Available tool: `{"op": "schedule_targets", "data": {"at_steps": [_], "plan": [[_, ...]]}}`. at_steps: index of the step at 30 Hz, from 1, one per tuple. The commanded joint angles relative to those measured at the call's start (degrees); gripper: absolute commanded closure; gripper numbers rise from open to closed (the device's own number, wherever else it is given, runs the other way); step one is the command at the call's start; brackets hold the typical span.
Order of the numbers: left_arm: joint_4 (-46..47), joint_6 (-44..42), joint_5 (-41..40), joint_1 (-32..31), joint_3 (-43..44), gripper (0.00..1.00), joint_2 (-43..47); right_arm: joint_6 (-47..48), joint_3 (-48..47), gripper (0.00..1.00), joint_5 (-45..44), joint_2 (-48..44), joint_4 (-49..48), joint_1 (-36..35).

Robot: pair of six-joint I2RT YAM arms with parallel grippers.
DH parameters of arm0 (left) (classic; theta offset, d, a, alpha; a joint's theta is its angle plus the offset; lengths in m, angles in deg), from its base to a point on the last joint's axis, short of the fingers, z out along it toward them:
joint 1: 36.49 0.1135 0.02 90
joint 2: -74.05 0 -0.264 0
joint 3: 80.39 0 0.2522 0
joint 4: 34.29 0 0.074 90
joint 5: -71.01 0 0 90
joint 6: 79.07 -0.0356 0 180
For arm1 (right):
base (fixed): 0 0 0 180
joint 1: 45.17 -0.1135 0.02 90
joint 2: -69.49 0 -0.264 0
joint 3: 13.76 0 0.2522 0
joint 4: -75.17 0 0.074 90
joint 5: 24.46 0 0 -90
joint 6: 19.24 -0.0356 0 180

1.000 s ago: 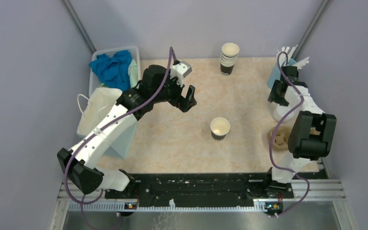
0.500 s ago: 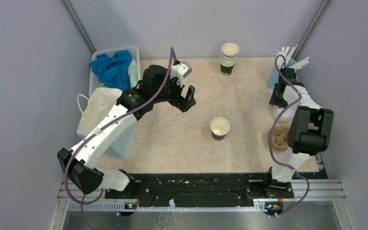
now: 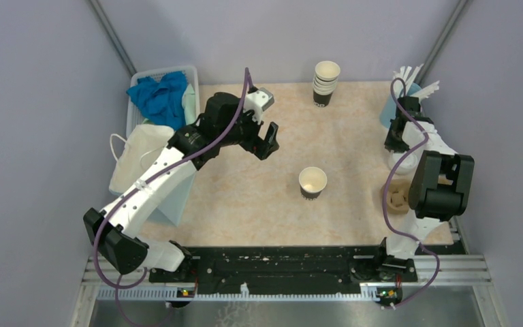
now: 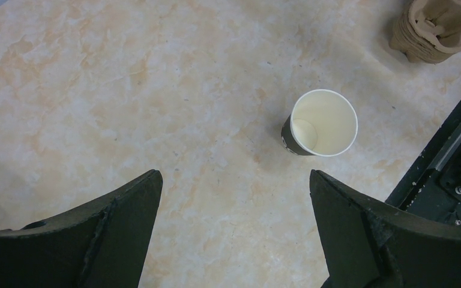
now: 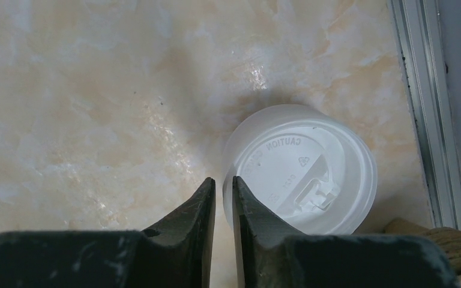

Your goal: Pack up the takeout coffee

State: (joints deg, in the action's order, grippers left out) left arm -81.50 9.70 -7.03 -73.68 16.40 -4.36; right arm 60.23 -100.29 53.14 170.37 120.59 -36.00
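Note:
The takeout coffee, a lidded cup, is out of view. A lidless dark paper cup (image 3: 312, 182) (image 4: 321, 123) with a cream inside stands upright mid-table. My left gripper (image 3: 267, 139) (image 4: 234, 174) hovers wide open to its left and farther back, holding nothing. At the right edge a white sip lid (image 5: 303, 168) (image 3: 395, 161) tops a short white pile. My right gripper (image 5: 223, 179) (image 3: 395, 139) points down at the lid's left edge. Its jaws are nearly together, with the lid's rim in the thin gap.
A stack of lidless cups (image 3: 325, 83) stands at the back. A pile of brown pulp carriers (image 3: 396, 197) (image 4: 438, 30) lies near the right arm. A tub of white sticks (image 3: 412, 85) is at the back right. A bin with blue cloth (image 3: 160, 95) and a white bag (image 3: 139, 160) are on the left.
My right gripper's jaws have closed in from about half open to a thin gap at the lid's rim. The left arm has barely moved.

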Motion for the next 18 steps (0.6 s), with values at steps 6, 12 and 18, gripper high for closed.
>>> {"op": "schedule_targets", "data": {"at_steps": [6,12,18], "plan": [[1.7,-1.0,0.3,-0.2,1.3,0.01,-0.1,0.2,-0.4,0.82,-1.3,-0.8,-1.5,0.7],[1.7,-1.0,0.2,-0.2,1.3,0.01,-0.1,0.4,-0.7,0.89,-1.2,-0.8,-1.3,0.7],[1.8,-1.1,0.3,-0.2,1.2,0.01,0.0,0.6,-0.7,0.83,-2.1,-0.7,-1.1,0.7]]}}
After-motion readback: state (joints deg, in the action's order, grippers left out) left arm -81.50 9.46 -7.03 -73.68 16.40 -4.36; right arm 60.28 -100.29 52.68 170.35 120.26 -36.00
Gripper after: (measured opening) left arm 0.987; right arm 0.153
